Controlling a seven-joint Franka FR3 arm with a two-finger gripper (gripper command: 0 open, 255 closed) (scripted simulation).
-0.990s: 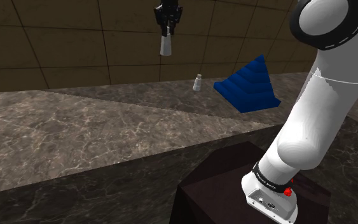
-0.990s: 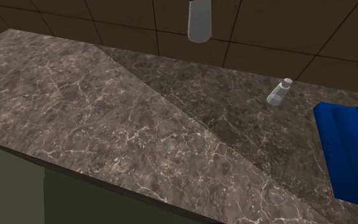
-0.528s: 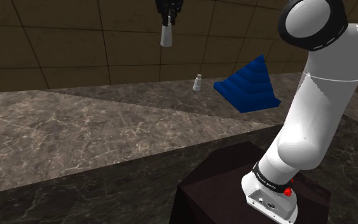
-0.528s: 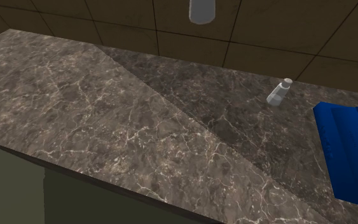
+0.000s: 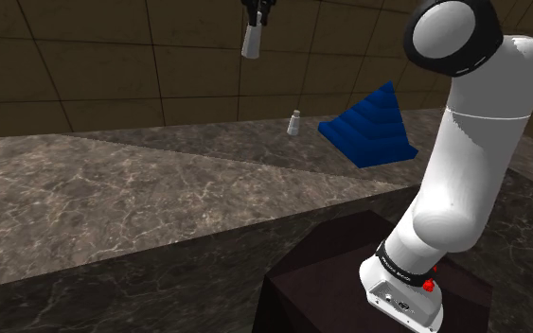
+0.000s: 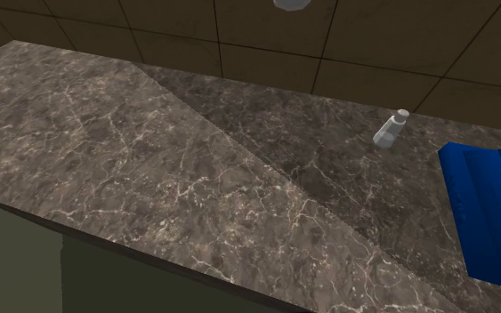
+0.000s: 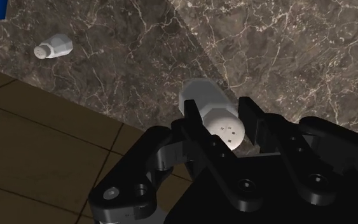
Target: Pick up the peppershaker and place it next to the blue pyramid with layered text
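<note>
Above the marbled counter [image 5: 113,189], hand [image 7: 222,119] clamped on peppershaker [image 5: 252,43] has risen higher.

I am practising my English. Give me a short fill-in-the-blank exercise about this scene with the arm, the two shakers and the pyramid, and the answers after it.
1. The gripper is ____ on the lifted shaker, high above the counter.
2. The other shaker stands on the counter near the ____ pyramid.
3. The arm is mostly ____, with dark joints.

Missing words: shut; blue; white.
</note>
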